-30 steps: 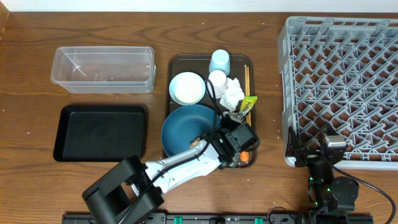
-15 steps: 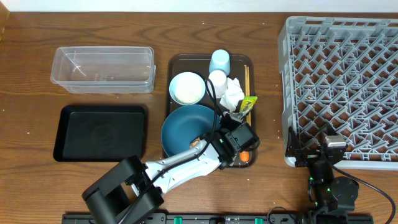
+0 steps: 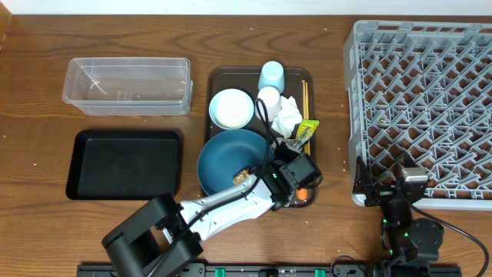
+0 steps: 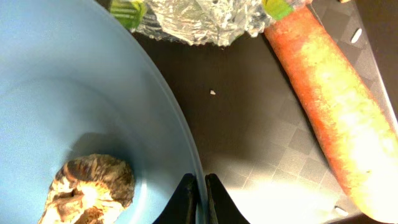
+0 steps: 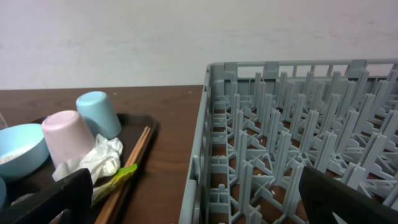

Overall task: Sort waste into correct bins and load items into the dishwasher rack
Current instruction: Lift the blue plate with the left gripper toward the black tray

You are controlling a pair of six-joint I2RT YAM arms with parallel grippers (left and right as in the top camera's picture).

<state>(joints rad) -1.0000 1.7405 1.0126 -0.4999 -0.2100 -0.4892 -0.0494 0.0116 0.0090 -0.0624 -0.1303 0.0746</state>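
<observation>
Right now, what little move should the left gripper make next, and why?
Probably lift gently and keep level: the left gripper is pinched shut on the rim of the dark-blue plate, and a brown food lump lies loose on that plate.

Dark-blue plate (image 3: 223,158) — brown lump (image 4: 90,188) inside

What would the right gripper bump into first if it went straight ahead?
Probably the grey dishwasher rack. The open right gripper points along its left wall and pegs, though depth is hard to judge.
</observation>
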